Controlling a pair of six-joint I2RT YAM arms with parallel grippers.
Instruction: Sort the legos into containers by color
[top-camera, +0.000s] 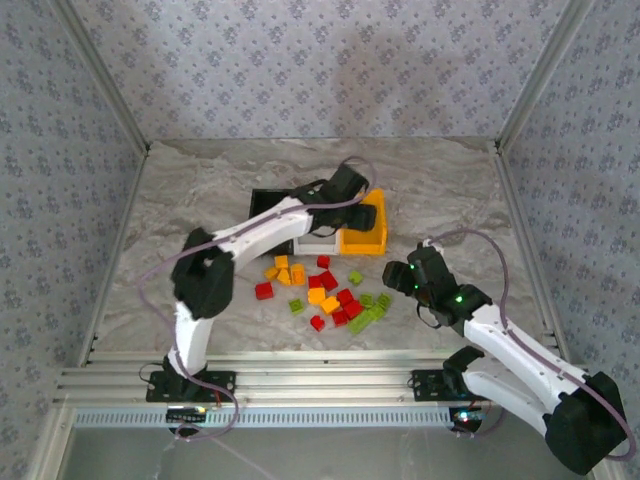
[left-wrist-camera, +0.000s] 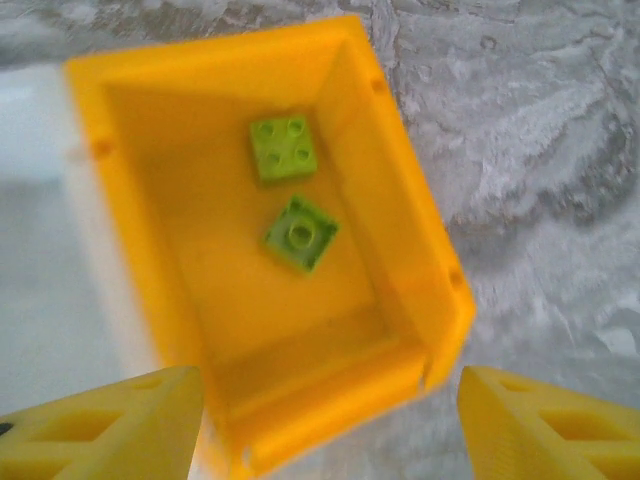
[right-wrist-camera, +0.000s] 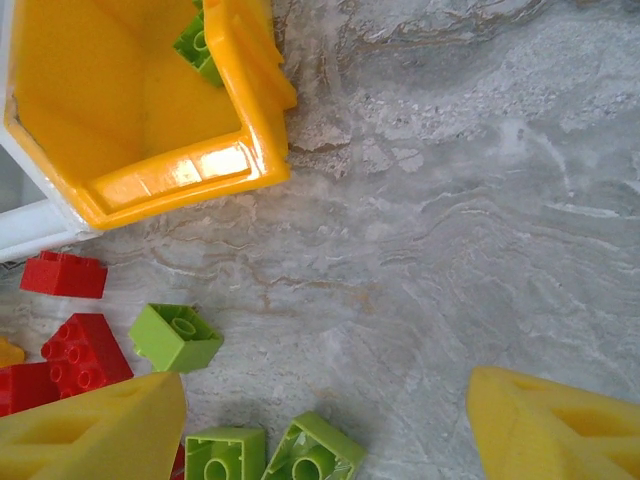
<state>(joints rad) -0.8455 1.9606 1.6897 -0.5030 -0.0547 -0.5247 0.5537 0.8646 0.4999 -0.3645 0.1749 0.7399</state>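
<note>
Left gripper (left-wrist-camera: 328, 385) hangs over the orange bin (left-wrist-camera: 400, 200), its yellow fingers (left-wrist-camera: 110, 425) spread wide with nothing between them. Two lime green bricks (left-wrist-camera: 284, 148) lie on the floor of that bin, one studs up and one upside down, close together but apart, the nearer one turned at an angle.

In the overhead view the orange bin is the right end of a row. The white bin (top-camera: 315, 241) is pressed against its left side and the black bin (top-camera: 264, 204) is farther left, both partly covered by the left arm.

Right gripper (right-wrist-camera: 325, 405) is also open and empty, above bare marble table (right-wrist-camera: 450, 200) to the right of the pile. Near its left finger (right-wrist-camera: 100, 430) lies a green brick (right-wrist-camera: 176, 337), with two more green bricks (right-wrist-camera: 222, 455) side by side between the fingers at the lower edge of the wrist view. Red bricks (right-wrist-camera: 85, 350) lie farther left.

Loose legos (top-camera: 320, 292) are scattered on the table just near of the bins. Yellow-orange ones are toward the left, red ones in the middle, and green ones on the right, closest to the right gripper.
</note>
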